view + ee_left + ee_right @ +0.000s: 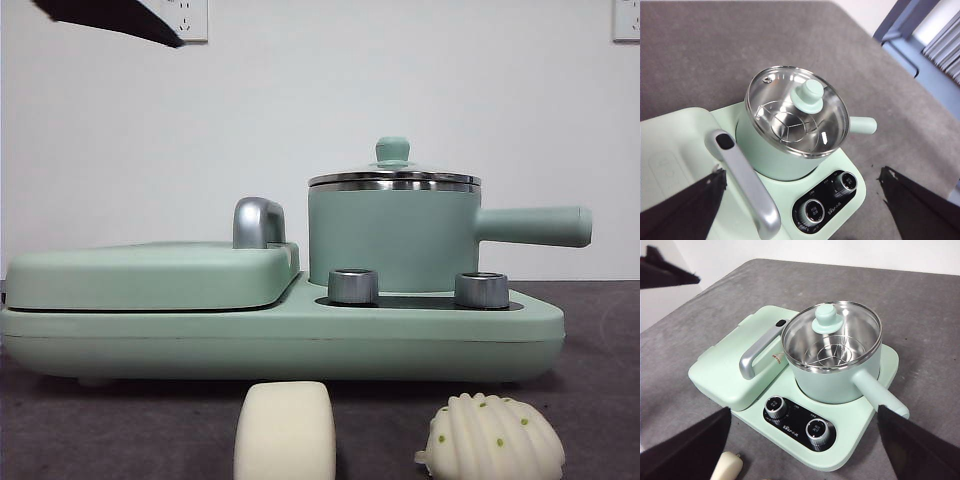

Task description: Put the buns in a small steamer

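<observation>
While both claws hang spread and empty above the cooker, left gripper [800,210] on the flat-lidded side, right gripper [805,450] nearer the dials, the smooth bun [285,432] and ridged bun [492,438] lie on the table in front. The glass lid [797,107] is on; a bun brought now would likely strike it and roll off.

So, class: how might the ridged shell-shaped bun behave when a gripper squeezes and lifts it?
The shell-shaped bun looks soft and light, so it may dent when squeezed. Its ridges probably help grip. Its domed top could let it rock if nudged.
</observation>
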{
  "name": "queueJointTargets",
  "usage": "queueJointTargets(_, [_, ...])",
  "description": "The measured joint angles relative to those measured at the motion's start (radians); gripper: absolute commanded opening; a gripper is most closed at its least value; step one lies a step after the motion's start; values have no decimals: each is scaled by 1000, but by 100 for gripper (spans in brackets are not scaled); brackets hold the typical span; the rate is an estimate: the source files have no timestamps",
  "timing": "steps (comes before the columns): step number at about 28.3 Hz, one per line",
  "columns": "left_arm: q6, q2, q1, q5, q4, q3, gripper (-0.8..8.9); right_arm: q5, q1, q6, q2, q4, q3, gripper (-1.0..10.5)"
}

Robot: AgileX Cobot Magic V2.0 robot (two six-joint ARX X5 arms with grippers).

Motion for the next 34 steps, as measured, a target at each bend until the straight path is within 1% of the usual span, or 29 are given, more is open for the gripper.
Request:
queueJointTargets(5, [67, 188, -16, 0, -163, 237, 500, 0, 0, 0, 0, 0, 0, 468])
queueJointTargets(8, [96, 293, -33, 0, -226, 359, 499, 0, 0, 0, 0, 0, 0, 468])
queueJointTargets(17, [117, 580, -89, 0, -360, 659, 499, 0, 0, 0, 0, 0, 0, 468])
queueJointTargets(20, [117, 668, -117, -8, -378, 749, 497, 0, 0, 0, 0, 0, 0, 468])
queueJointTargets(22, [121, 719, -137, -35, -378, 808, 497, -1, 0, 0, 0, 0, 0, 468])
queueJointTargets(25, [130, 777, -168, -103, -375, 874, 497, -1, 0, 0, 0, 0, 0, 468])
queueJointTargets(29, [178, 835, -217, -183, -375, 888, 496, -1, 0, 5, 0, 0, 0, 468])
queueJointTargets(31, [215, 864, -235, -196, -376, 888, 489, -1, 0, 5, 0, 0, 0, 468])
queueJointTargets(32, [230, 874, -245, -219, -376, 888, 482, -1, 0, 5, 0, 0, 0, 468])
queueJointTargets(34, [259, 878, -257, -266, -375, 888, 409, -1, 0, 5, 0, 0, 0, 468])
